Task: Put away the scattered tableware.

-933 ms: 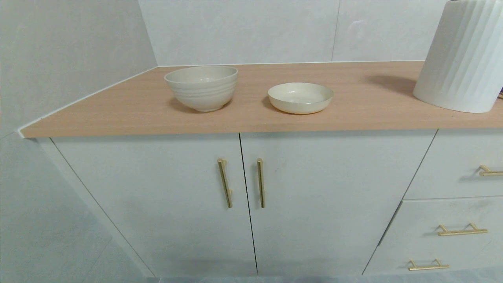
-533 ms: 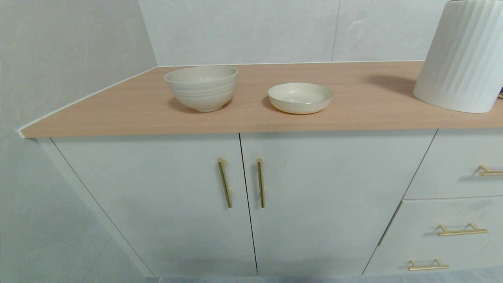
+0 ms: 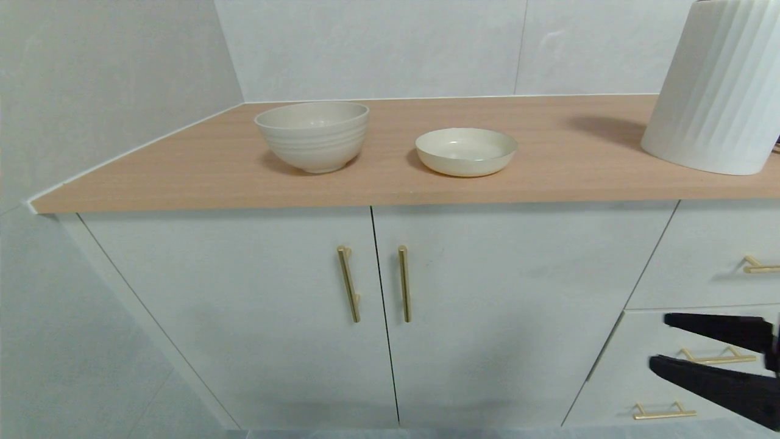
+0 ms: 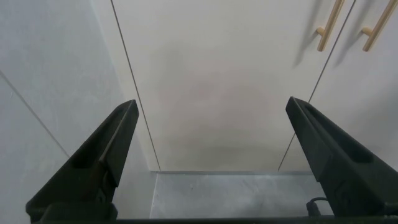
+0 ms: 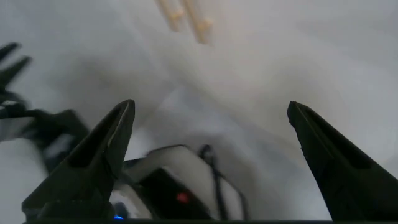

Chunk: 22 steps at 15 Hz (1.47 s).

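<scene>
**A:** Nearest first, what is being shown of the grippers?

**B:** The right gripper [image 3: 660, 339] is being held at about four o'clock in the head view, in front of the drawers [image 3: 701, 256]. Its two dark fingers are being kept spread, with nothing between them. The left gripper [image 4: 211, 115] is being held low before the cabinet doors [image 3: 244, 317], likewise spread wide and empty.

**A:** And where is the tableware being kept?

**B:** Farther back, on the countertop [image 3: 183, 177] above those shut doors. The deep bowl [image 3: 312, 135] is being seen upright at eleven o'clock from the door handles [image 3: 348, 283]. The shallow dish [image 3: 466, 151] is being seen at three o'clock of the bowl, near it but apart. Farther still, at two o'clock, a ribbed white container [image 3: 716, 91] is being seen.

**A:** How is the handling being judged?

**B:** Both pieces are being judged light, stiff and smooth, so probably slippery and breakable if dropped. A pinch over the bowl's rim at its six o'clock side is being favoured, one finger inside and one outside. The dish's low wall is being judged to offer less purchase, so a level rim pinch is being suggested there too.
</scene>
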Tool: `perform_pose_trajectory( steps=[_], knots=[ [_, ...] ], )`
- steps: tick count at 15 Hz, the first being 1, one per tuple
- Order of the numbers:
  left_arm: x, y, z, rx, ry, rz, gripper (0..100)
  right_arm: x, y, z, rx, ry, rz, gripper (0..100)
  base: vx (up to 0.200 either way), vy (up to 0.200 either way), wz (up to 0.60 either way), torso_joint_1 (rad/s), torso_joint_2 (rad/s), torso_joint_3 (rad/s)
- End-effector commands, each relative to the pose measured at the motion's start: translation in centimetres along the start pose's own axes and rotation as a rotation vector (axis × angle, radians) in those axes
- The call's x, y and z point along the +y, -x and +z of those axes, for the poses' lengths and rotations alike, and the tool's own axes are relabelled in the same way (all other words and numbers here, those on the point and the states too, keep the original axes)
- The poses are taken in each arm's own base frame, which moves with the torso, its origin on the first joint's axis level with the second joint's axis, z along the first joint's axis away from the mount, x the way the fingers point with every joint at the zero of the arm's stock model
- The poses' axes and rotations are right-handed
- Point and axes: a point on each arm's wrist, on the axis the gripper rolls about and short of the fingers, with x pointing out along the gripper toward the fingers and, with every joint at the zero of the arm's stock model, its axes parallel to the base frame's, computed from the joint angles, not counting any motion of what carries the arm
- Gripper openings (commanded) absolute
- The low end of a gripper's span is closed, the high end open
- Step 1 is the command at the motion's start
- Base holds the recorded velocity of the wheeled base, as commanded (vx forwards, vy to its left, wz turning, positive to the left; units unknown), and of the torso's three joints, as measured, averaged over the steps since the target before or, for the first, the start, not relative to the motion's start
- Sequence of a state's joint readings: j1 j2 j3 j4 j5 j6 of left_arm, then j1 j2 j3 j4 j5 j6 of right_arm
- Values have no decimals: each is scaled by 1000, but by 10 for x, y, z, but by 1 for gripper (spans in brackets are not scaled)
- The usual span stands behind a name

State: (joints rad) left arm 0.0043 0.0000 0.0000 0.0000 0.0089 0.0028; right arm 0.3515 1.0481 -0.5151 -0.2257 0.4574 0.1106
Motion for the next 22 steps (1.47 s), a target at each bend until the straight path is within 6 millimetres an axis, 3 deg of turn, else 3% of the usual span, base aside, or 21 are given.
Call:
perform_pose_trajectory(
  steps=[1, 6, 11, 17, 22],
  knots=[
    [0, 0, 0, 0, 0, 1, 100, -1, -78, 16, 106, -55, 145, 100, 0, 0, 0, 0, 0, 0],
    [0, 0, 0, 0, 0, 1, 100, 17, -132, 26, 165, -69, 249, 100, 0, 0, 0, 0, 0, 0],
    [0, 0, 0, 0, 0, 1, 100, 31, -179, 20, 150, -38, 293, 100, 0, 0, 0, 0, 0, 0],
    [0, 0, 0, 0, 0, 1, 100, 39, -204, 7, 86, -10, 268, 100, 0, 0, 0, 0, 0, 0],
    [0, 0, 0, 2, -11, -1, 100, 40, -204, 14, 32, -38, 272, 100, 0, 0, 0, 0, 0, 0]
  ],
)
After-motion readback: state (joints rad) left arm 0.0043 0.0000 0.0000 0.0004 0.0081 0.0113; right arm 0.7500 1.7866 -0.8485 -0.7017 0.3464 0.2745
